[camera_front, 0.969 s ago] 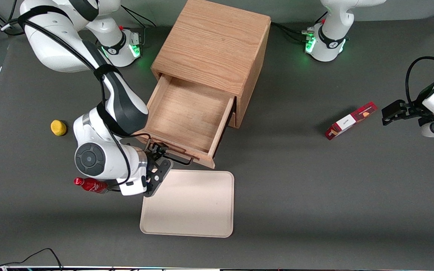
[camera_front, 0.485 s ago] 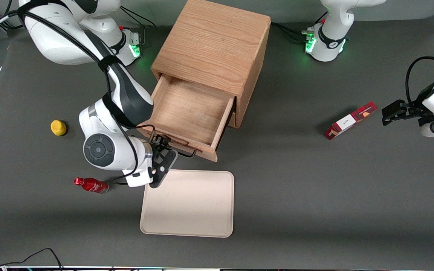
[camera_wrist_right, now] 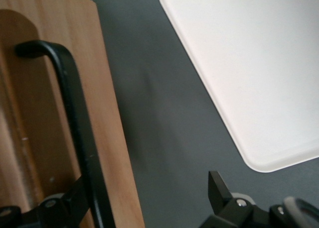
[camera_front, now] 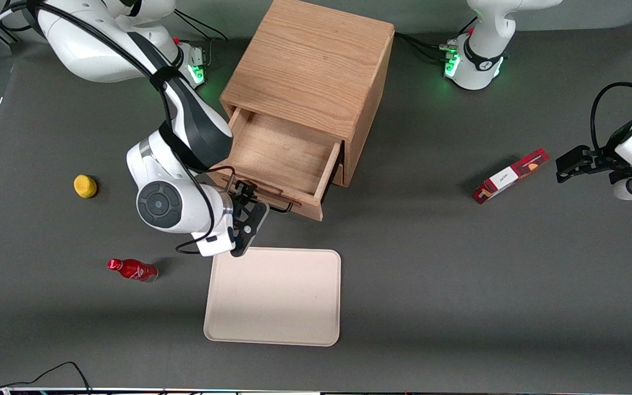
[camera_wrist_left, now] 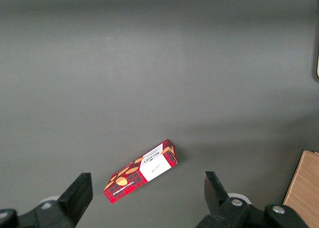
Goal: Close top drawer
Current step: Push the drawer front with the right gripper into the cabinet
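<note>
The wooden cabinet (camera_front: 308, 66) stands mid-table. Its top drawer (camera_front: 280, 159) is pulled partly out, empty, with its front toward the front camera. A black wire handle (camera_front: 280, 207) sits on the drawer front. My right gripper (camera_front: 254, 203) is open and pressed against that front at the handle, at the end toward the working arm. In the right wrist view the handle (camera_wrist_right: 75, 118) runs down the oak drawer front (camera_wrist_right: 107, 138). One finger (camera_wrist_right: 65, 203) lies by the handle. The other finger (camera_wrist_right: 219, 188) is over the grey table. The gripper (camera_wrist_right: 147, 185) holds nothing.
A beige tray (camera_front: 272, 299) lies on the table just nearer the front camera than the drawer; it also shows in the right wrist view (camera_wrist_right: 259, 63). A red bottle (camera_front: 132, 270) and a yellow object (camera_front: 85, 186) lie toward the working arm's end. A red box (camera_front: 509, 176) lies toward the parked arm's end.
My gripper has moved toward the cabinet, and the top drawer has slid partway in with it. The drawer front now stands farther from the tray.
</note>
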